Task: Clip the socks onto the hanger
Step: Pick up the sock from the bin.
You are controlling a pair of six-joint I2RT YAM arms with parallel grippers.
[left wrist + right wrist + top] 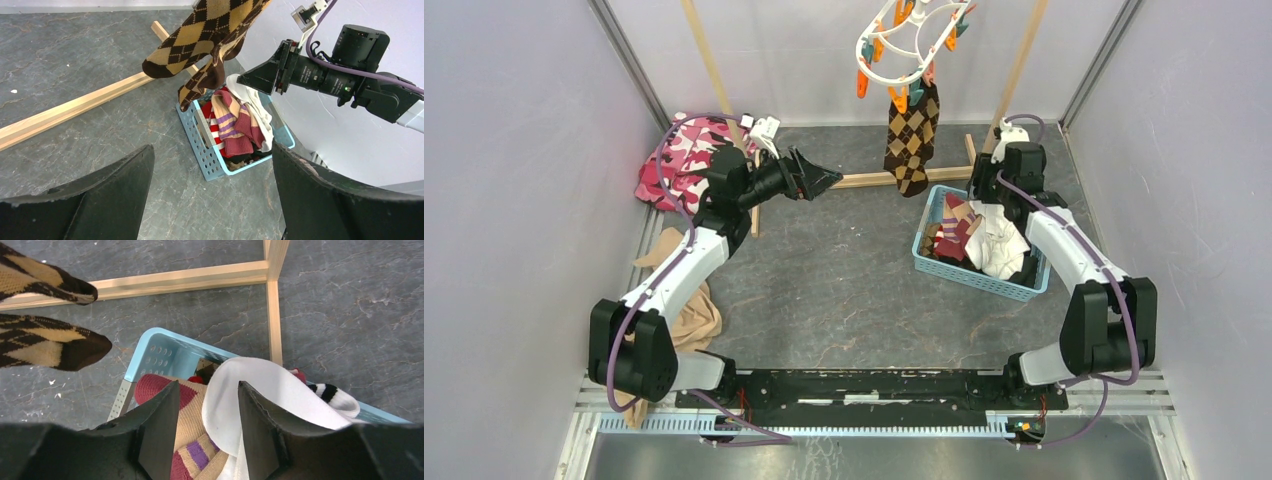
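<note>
Work is only begun: hanger (902,42), far middle, carries two argyle socks (912,140) already clipped, while basket (921,238) at right holds other socks (957,232), not yet clipped. Empty left gripper (832,181) stands wide at far left; right gripper (207,386), half apart, hovers just over white sock (265,385) in basket

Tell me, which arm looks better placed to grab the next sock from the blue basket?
The right. Its gripper hangs open directly over the basket, just above a white sock; the left gripper hangs well away from it.
</note>
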